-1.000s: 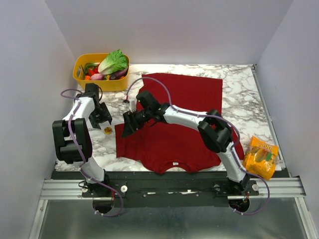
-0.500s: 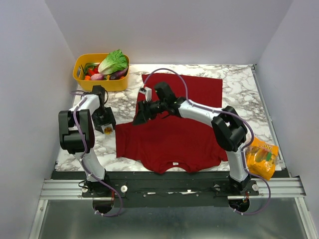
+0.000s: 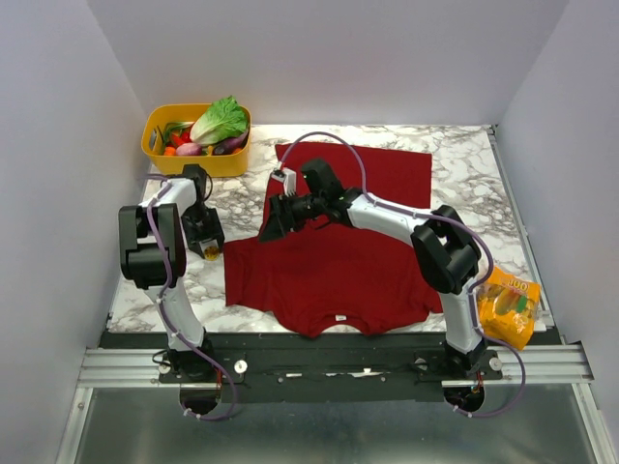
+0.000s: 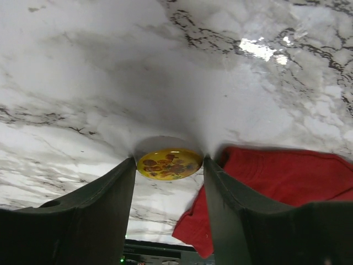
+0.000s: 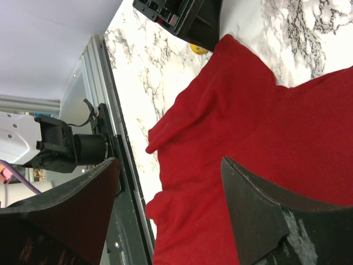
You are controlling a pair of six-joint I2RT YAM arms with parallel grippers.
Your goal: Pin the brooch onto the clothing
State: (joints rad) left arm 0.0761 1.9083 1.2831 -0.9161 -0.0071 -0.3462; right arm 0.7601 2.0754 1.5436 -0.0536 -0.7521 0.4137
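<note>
Marble desk (image 3: 464, 193), white with grey veining. Left fingers (image 4: 99, 210) down at desk level, closed against both edges of the brooch (image 4: 169, 164) — yellow disc, dark reddish pattern, no legible writing. It lies flat just beside a sleeve of the red T-shirt (image 3: 338, 261). Right fingers (image 5: 265, 215) spread wide above the shirt, gripping nothing. Neck label (image 3: 338, 317) white, text unreadable — same for the print on the orange snack bag (image 3: 506, 304).

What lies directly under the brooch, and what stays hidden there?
The brooch rests on the bare marble table, between the fingers of the left gripper, beside the red shirt, not on it. Its underside and any pin are covered.
</note>
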